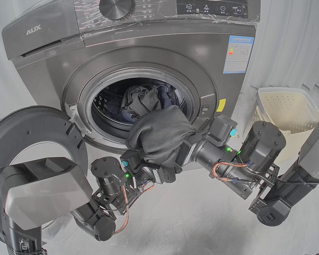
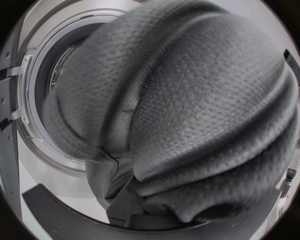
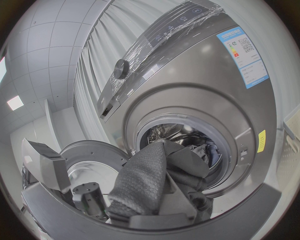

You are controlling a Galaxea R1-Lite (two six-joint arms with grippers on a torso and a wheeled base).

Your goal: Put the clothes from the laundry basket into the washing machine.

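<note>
Pale curtains (image 1: 295, 27) hang behind the washing machine (image 1: 129, 50), its round door (image 1: 29, 131) swung open to the left. A dark grey garment (image 1: 162, 135) sits bunched over the ends of both arms at the drum mouth, just in front of the clothes (image 1: 142, 99) already inside. It drapes over the left hand (image 2: 123, 204) and the right hand (image 3: 175, 200), and both are nearly shut on it. The cream laundry basket (image 1: 288, 110) stands at the right, beside the machine.
</note>
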